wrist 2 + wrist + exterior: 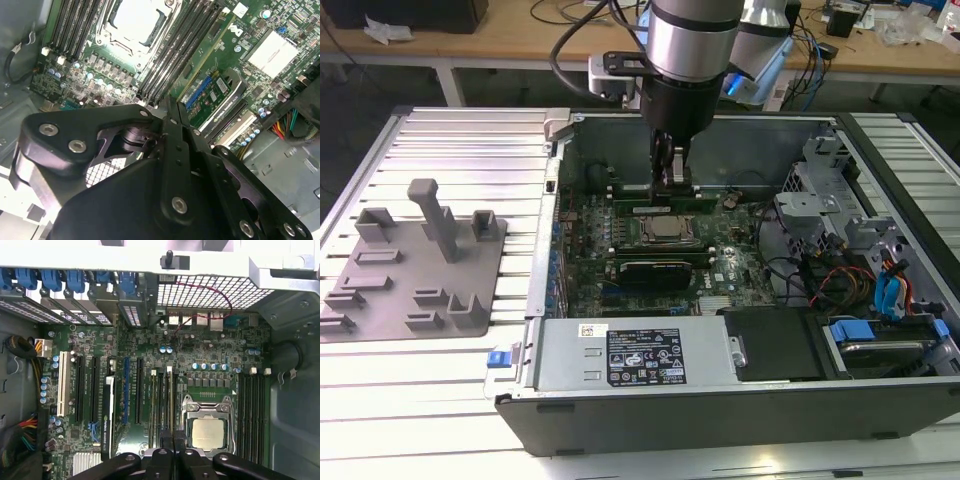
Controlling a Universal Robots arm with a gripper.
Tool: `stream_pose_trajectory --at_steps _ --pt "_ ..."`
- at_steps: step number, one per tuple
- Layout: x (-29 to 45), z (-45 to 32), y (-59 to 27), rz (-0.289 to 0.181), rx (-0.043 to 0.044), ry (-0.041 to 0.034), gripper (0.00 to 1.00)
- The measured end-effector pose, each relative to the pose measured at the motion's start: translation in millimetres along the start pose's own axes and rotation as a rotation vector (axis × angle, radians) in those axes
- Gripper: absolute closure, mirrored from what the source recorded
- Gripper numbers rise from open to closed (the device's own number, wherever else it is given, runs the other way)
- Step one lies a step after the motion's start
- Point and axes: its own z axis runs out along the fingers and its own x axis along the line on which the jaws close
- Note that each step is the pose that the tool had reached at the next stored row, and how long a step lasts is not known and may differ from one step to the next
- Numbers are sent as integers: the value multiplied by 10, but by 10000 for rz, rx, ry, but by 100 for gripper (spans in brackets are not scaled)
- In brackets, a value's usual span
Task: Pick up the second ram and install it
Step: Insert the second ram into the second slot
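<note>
The gripper's point(173, 436) two black fingers point(165, 440) are drawn together, with only a thin dark seam between them, and whether anything is clamped in that seam can't be made out. Their tips sit at the near end of a narrow green memory stick, which appears to be the second ram point(169, 400). Whether the tips touch its top edge is hard to judge. A similar green stick point(154, 400) stands in a slot just beside it.

On the stick's other side lies the silver processor socket point(207, 432), with a bank of dark memory slots point(251, 412) beyond it. All of this sits on the green motherboard point(200, 347).

In the exterior view the arm point(692, 40) reaches straight down into the open computer case point(620, 370). A black expansion card point(658, 270) lies on the near side of the socket. On the exterior view's left, outside the case, a grey holder tray point(415, 265) rests on the ribbed metal table point(450, 140).
</note>
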Motion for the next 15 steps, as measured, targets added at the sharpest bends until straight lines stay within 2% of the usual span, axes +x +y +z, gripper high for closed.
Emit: stream_pose_trajectory --at_steps 15 --pt "6 227 -10 1 1 27 91"
